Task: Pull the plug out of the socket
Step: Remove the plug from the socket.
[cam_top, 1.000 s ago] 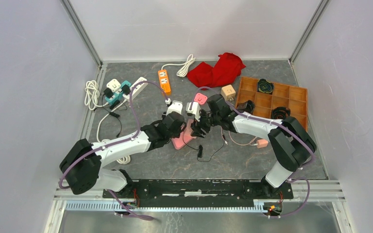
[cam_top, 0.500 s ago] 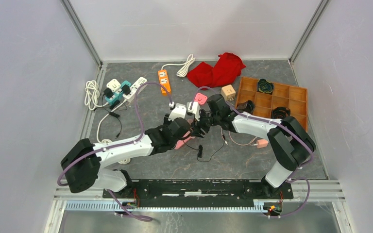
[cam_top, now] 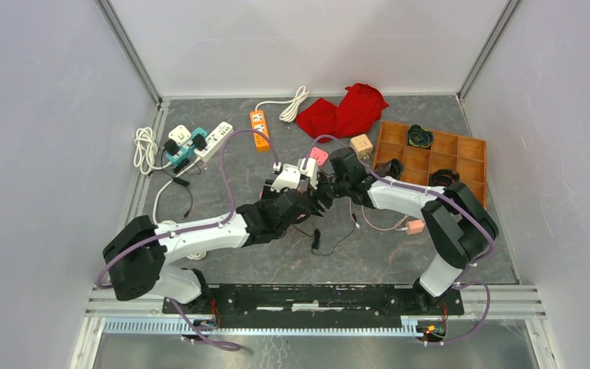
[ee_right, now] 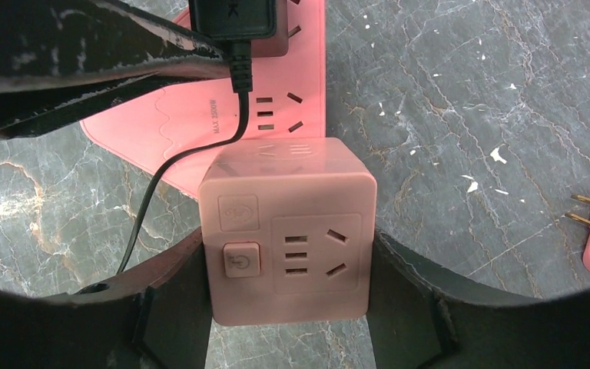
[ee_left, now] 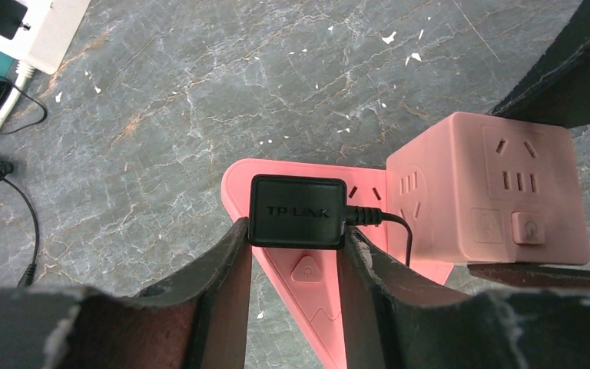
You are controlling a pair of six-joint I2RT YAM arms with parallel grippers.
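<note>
Since the black plug [ee_left: 297, 221] sits flush on the flat pink socket [ee_left: 307, 296] with no gap showing under it, we judge that the pull itself is not yet done. The socket lies on the bench [ee_left: 200, 92] near the middle, and the plug stands at its end, with its cable [ee_right: 239, 96] trailing off across the pink face.

What is done, as far as we can see, is the gripping. The left fingers [ee_left: 219, 277] are drawn in narrow and press on the two sides of the plug, one on each. The right fingers [ee_right: 173, 284] stand wider and hold the pink cube [ee_right: 288, 231] between them, just beside the plug. The cube touches the flat socket and seems to us to be one piece with it, though we cannot tell the join for certain. If so, the right arm is bracing the socket while the left has the plug.

What is left is the whole of the separation: the plug must come straight up and away from the socket face while the cube is kept down. We see no prongs, so nothing has yet come out. The risk we see is the socket lifting along with the plug if the brace slips.
</note>
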